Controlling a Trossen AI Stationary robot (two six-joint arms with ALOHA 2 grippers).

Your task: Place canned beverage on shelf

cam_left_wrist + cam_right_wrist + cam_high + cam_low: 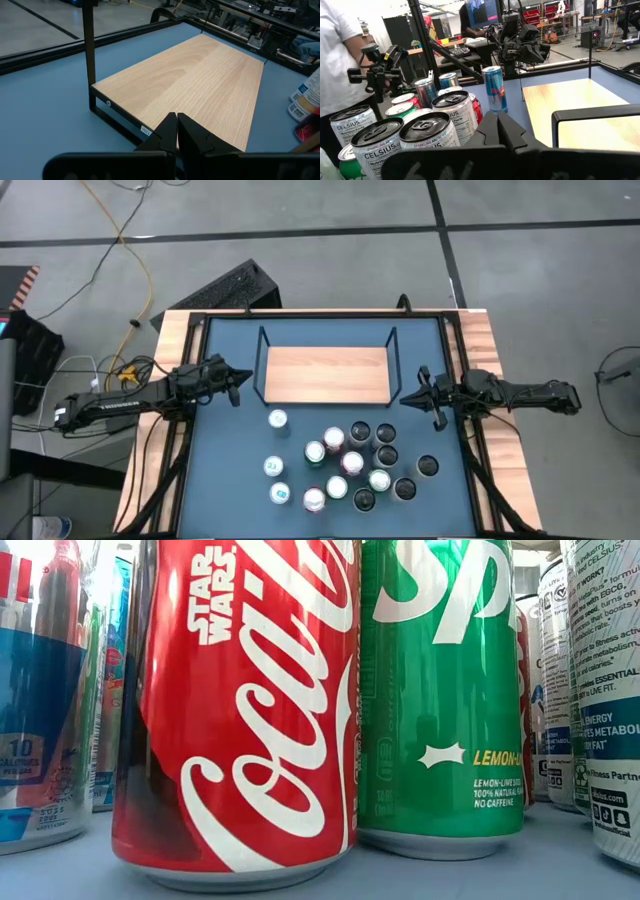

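My fingers were clenched on nothing. The lone can (277, 418) stood upright just ahead of my left gripper (236, 386), nearest it; the bare shelf (325, 373) lay between both grippers, my right gripper (430, 392) opposite.

From table height, a red cola can (240, 710) and a green lemon-lime can (445, 690) blocked the shelf and both arms, their tops cut off. Seen from above, the clustered cans (345, 465) were too small to read.
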